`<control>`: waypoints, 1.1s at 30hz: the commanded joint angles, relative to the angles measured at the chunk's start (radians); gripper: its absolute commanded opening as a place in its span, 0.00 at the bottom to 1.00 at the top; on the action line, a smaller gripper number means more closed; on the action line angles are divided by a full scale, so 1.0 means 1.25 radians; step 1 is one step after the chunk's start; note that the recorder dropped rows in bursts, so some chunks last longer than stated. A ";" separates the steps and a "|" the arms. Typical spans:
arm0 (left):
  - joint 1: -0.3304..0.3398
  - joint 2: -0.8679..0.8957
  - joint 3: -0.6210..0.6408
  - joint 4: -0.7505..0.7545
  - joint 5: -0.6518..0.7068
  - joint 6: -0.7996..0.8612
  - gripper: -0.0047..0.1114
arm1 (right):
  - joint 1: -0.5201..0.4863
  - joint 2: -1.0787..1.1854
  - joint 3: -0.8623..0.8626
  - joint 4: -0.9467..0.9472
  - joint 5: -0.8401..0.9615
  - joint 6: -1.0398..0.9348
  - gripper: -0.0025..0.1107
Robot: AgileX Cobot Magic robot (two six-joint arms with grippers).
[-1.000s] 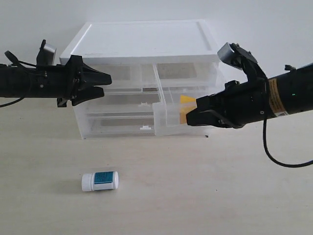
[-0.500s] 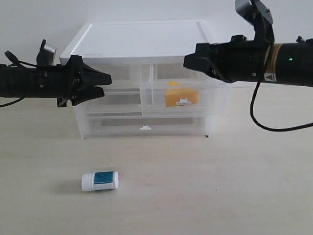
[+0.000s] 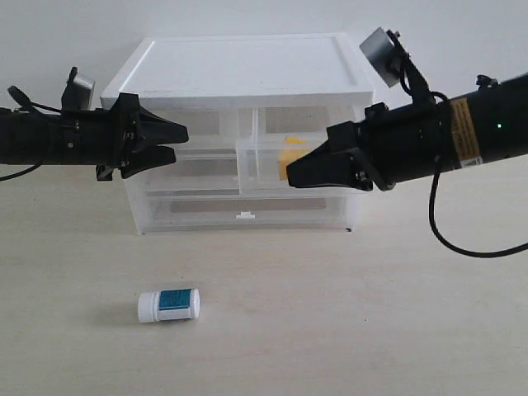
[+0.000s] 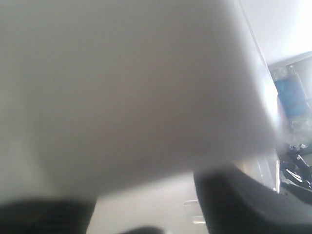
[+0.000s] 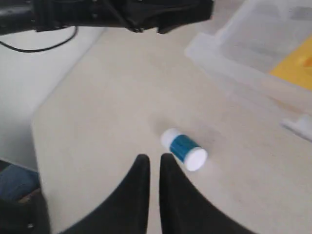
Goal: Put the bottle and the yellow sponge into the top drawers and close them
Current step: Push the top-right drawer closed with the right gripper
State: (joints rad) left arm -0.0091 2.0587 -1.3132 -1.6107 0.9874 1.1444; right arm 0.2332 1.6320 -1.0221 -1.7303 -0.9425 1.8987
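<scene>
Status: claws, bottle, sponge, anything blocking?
Left claw open, empty, beside cabinet. Right claw shut, empty, at right top drawer. Yellow sponge inside, drawer ajar. Bottle on table, unobstructed.

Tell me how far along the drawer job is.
Done: the sponge lies in the right top drawer. In hand: that drawer sticks out, with the right jaws shut and empty before it. Left: push it in, then put the bottle, lying on the table, into the other top drawer and close it.
</scene>
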 commanded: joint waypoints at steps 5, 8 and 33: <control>0.007 0.007 -0.013 -0.041 -0.080 0.017 0.50 | 0.081 -0.004 0.015 0.039 0.450 -0.022 0.06; 0.007 0.007 -0.013 -0.039 -0.081 0.017 0.50 | 0.138 -0.004 -0.031 0.294 0.590 -0.263 0.06; 0.007 0.007 -0.013 -0.048 -0.063 0.019 0.50 | 0.148 0.005 -0.005 -0.011 0.669 0.015 0.06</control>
State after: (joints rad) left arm -0.0091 2.0587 -1.3132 -1.6107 0.9912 1.1444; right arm 0.4186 1.6055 -1.0063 -1.7443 -0.1557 1.9321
